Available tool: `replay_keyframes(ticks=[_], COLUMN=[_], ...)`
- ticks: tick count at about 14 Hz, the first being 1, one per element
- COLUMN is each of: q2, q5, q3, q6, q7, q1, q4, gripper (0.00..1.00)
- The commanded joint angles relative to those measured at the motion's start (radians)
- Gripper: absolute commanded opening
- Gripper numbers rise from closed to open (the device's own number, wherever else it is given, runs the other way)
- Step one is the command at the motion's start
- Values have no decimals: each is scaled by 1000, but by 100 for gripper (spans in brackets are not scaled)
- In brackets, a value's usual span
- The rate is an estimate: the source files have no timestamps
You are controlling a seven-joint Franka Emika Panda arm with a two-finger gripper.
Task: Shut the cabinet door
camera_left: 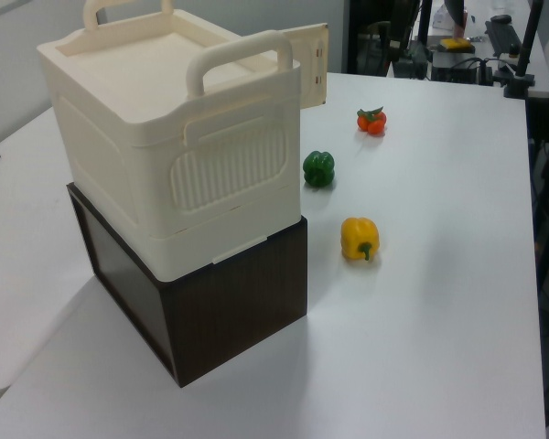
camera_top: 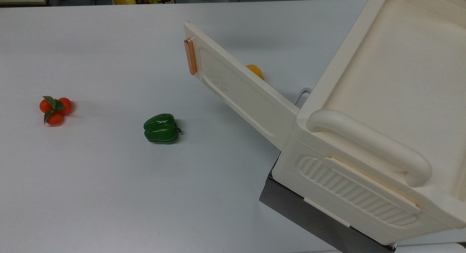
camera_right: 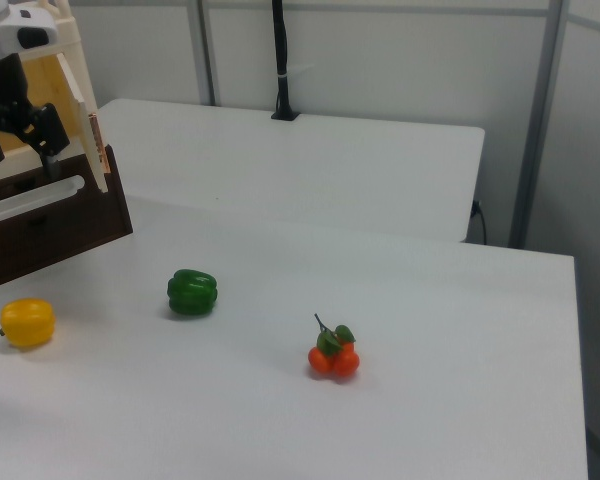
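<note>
While the cabinet door [camera_top: 240, 87] stands swung wide open, we see it jutting out from the cabinet [camera_top: 386, 111] toward the top view's upper left, its copper-orange strip handle [camera_top: 190, 56] at the free end. We find the cream cabinet seated on a dark brown box [camera_left: 210, 311] on the white table [camera_top: 109, 191]. In the right view, our gripper [camera_right: 20, 135] hangs at the right view's upper left, close beside the edge of the open door [camera_right: 83, 120], with its dark fingers [camera_right: 52, 128] spread apart and nothing between them. A green bell pepper [camera_top: 161, 128] lies on the table below the door in the top view, and a cluster of small orange-red tomatoes with leaves [camera_top: 54, 109] sits well apart toward the top view's left. A yellow bell pepper [camera_left: 360, 238] lies near the brown box in the left view; in the top view we catch just a bit of it behind the door.
</note>
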Motion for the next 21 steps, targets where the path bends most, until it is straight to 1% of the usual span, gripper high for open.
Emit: replay_keyframes(ticks=[1, 2, 3, 4, 5, 9, 10, 11, 12, 13, 16, 21], q2=[-2, -2, -2, -2, -2, -2, -1, -1, -1, -1, 7, 13], q5=[-8, -8, -8, -6, -6, -6, -6, -6, -6, -5, 7, 7], q3=[-11, -11, -11, -11, -11, -11, -11, -11, -11, -11, -11, -14], q6=[15, 15, 15, 14, 14, 14, 15, 15, 20, 23, 31, 113], q7=[-22, -22, -22, -19, -19, -20, -20, -20, -19, -16, -11, -7], q1=[11, 11, 11, 11, 11, 11, 11, 11, 11, 11, 8, -15], q4=[-7, -7, -7, -6, -6, -6, -6, -4, -4, -3, -1, -3], gripper=[86, 75, 73, 53, 44, 41, 37, 30, 13, 1, 0, 0])
